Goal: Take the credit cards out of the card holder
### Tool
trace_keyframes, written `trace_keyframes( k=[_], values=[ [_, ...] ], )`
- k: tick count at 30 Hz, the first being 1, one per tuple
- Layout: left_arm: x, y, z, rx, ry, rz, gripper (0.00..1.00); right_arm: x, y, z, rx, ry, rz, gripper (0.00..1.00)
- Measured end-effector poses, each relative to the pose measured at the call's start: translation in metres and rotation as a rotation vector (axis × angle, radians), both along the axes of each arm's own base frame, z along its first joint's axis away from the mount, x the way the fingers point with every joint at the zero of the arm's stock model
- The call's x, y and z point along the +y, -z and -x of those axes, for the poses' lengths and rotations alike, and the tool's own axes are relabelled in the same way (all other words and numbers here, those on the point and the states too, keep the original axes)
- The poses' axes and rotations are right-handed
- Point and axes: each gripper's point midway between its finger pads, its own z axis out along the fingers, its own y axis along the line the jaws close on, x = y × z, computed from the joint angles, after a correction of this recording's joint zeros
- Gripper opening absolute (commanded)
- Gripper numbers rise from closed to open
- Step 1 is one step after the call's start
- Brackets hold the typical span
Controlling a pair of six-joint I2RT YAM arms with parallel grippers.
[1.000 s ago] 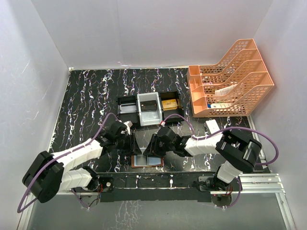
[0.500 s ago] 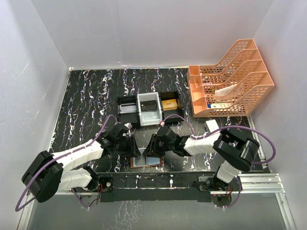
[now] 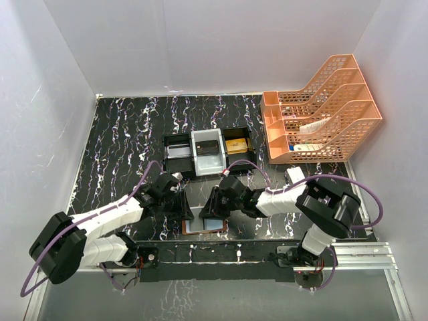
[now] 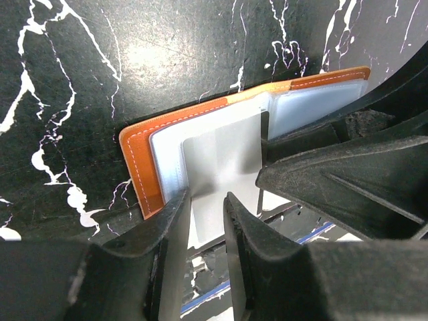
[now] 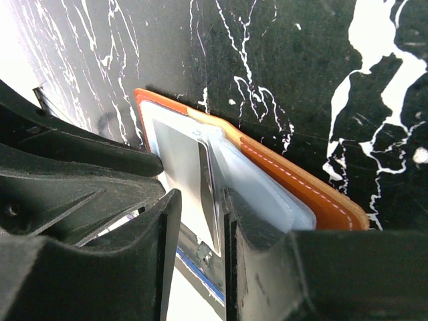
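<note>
The brown card holder (image 3: 204, 227) lies spread open by the table's front edge, pale pockets up. It also shows in the left wrist view (image 4: 142, 167) and the right wrist view (image 5: 301, 184). A pale grey credit card (image 4: 224, 157) sticks part way out of a pocket toward the holder's middle; its raised edge shows in the right wrist view (image 5: 182, 154). My left gripper (image 3: 184, 208) (image 4: 207, 200) is low over the holder's left half, jaws narrowly apart with the card showing in the gap. My right gripper (image 3: 212, 209) (image 5: 200, 197) is over the right half, jaws narrowly apart, one finger (image 5: 251, 221) on the pocket.
A black-and-white compartment tray (image 3: 207, 152) holding a gold block (image 3: 235, 145) stands behind the grippers. An orange mesh file rack (image 3: 321, 110) fills the back right. A white box (image 3: 295, 176) lies in front of it. The table's front edge (image 3: 221, 242) is just beyond the holder.
The left gripper has come slightly lower onto the holder. The holder has hardly moved.
</note>
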Motion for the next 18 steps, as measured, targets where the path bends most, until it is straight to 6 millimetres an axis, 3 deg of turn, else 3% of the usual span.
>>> trace_keyframes(
  k=[11, 18],
  values=[
    [0.0017, 0.0014, 0.0027, -0.001, 0.002, 0.005, 0.22, -0.0012, 0.0049, -0.0002, -0.001, -0.013, 0.009, 0.01],
    [0.0061, 0.0033, 0.0034, 0.007, 0.01, -0.03, 0.21, -0.0022, 0.005, -0.0009, -0.008, -0.022, 0.01, 0.0]
  ],
)
